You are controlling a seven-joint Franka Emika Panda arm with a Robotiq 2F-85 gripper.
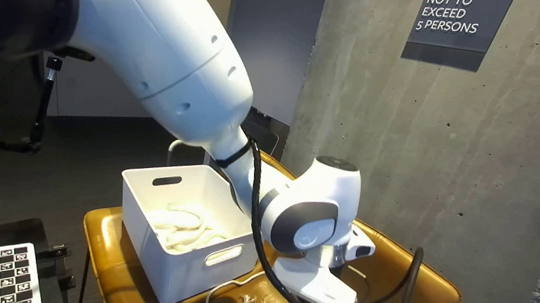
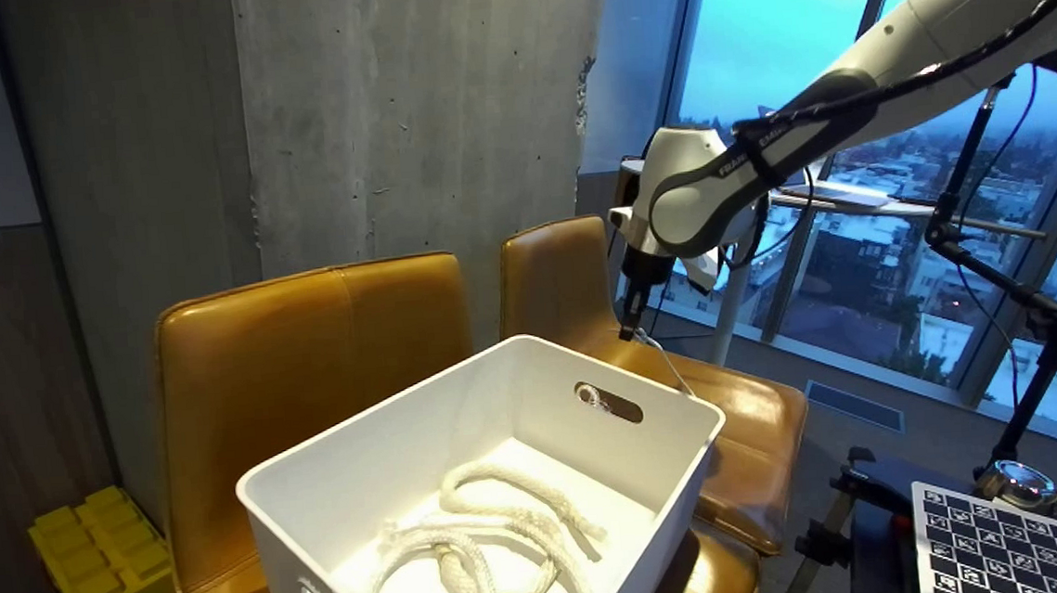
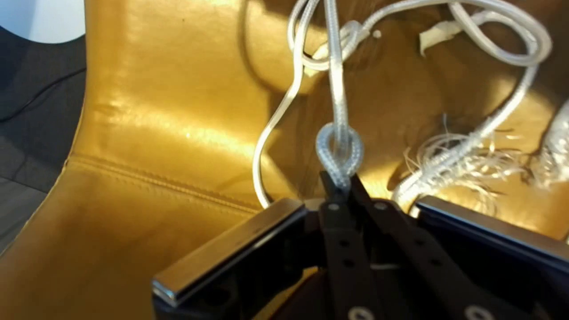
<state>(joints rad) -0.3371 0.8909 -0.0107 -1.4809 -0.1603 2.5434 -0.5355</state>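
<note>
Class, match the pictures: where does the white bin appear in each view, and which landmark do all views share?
In an exterior view: the white bin stands left of centre.
In an exterior view: the white bin fills the lower middle foreground.
Wrist view: not in it.
Shared landmark: brown leather seating, in all three.

Backs onto a grey concrete wall, marked in an exterior view with a dark sign limiting occupancy to 5 persons, beyond a dark floor. Looks out, in an exterior view, through tall dark-framed windows onto rooftops under a blue-green sky, with a floor vent near the glass. Holds a nearer tan leather-look chair and a farther tan chair, near each other and glossy with bright highlights.
</note>
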